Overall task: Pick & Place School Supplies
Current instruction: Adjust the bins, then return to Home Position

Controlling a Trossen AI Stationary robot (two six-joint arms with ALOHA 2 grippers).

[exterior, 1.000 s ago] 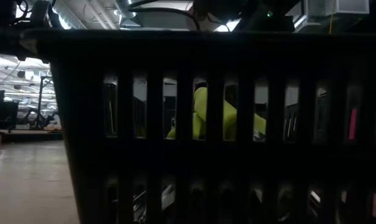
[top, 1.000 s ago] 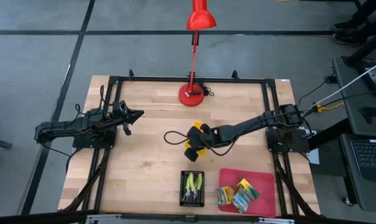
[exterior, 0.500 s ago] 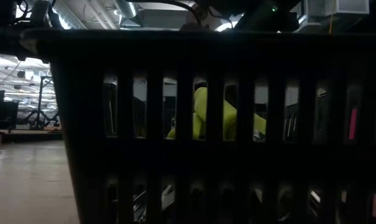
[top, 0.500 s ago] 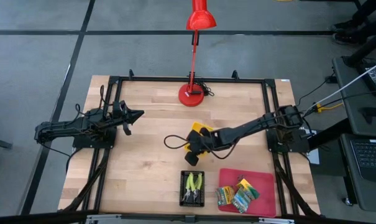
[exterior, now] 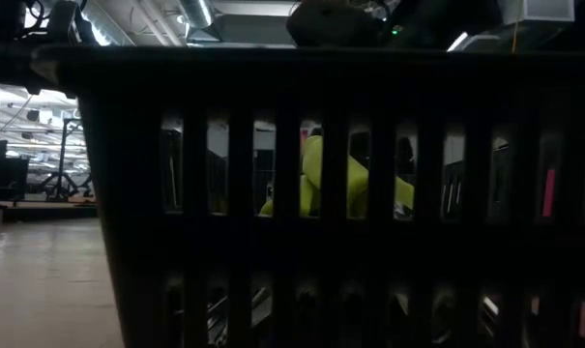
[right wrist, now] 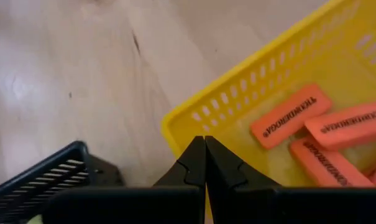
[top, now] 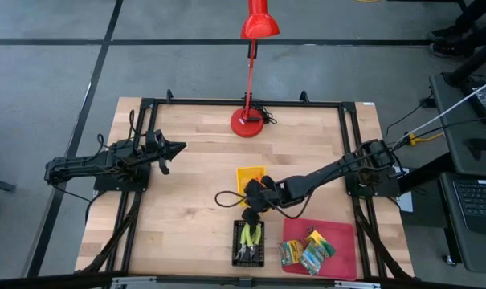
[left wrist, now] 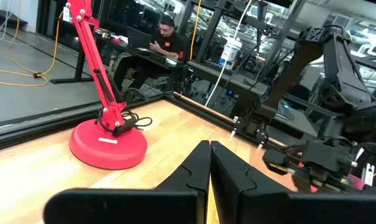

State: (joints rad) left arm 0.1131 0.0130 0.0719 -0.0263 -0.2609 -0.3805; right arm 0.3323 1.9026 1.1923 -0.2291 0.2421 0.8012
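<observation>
1. High view: right gripper (top: 253, 210) hangs between yellow tray (top: 244, 173) and black tray (top: 248, 242) holding pliers (top: 248, 237); left gripper (top: 178, 148) waits apart.
2. Left wrist view: fingers (left wrist: 197, 168) pressed together.
3. Right wrist view: fingers (right wrist: 194, 158) together, empty, at the tray of orange sticks (right wrist: 290, 116).

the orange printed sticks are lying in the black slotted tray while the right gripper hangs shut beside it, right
Not quite: the orange printed sticks lie in the yellow slotted tray, not the black one. The right wrist view shows them there, with the right gripper shut at that tray's rim. The black slotted tray holds the pliers with yellow-green handles, as the high view shows.
</observation>
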